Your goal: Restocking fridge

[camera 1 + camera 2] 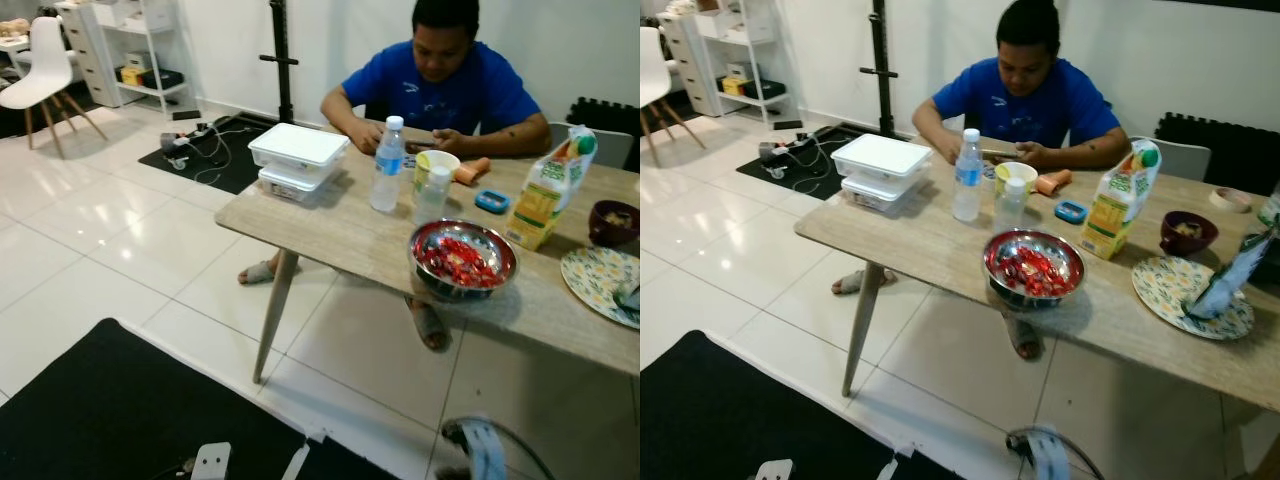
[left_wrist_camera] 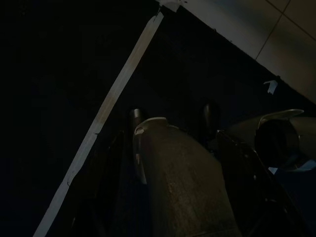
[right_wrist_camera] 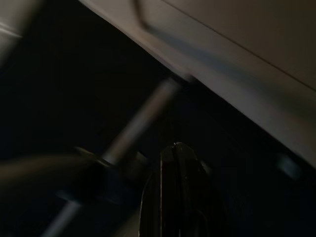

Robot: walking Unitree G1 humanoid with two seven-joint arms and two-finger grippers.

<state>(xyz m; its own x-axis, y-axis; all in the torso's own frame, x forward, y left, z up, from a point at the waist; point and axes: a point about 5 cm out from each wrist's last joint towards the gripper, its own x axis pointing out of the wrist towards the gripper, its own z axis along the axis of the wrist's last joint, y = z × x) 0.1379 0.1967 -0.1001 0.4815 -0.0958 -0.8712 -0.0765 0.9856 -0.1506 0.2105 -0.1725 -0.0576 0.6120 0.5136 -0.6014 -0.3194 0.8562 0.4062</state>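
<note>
Light wooden counter [image 1: 330, 235] carries a steel bowl of red items [image 1: 462, 259], clear water bottle [image 1: 387, 165], yellow juice carton [image 1: 546, 190] and stacked white plastic containers [image 1: 297, 157]. Seated person in blue shirt [image 1: 440, 85] behind. Left hand [image 2: 173, 116] hangs over black mat [image 1: 110, 410]; right hand [image 3: 175, 153] likewise; finger spread of either: cannot tell.

Both head eyes look forward and down at the same bench [image 1: 330, 235] from nearby; both wrist cameras face the dark mat [image 2: 59, 74] closely.
</note>
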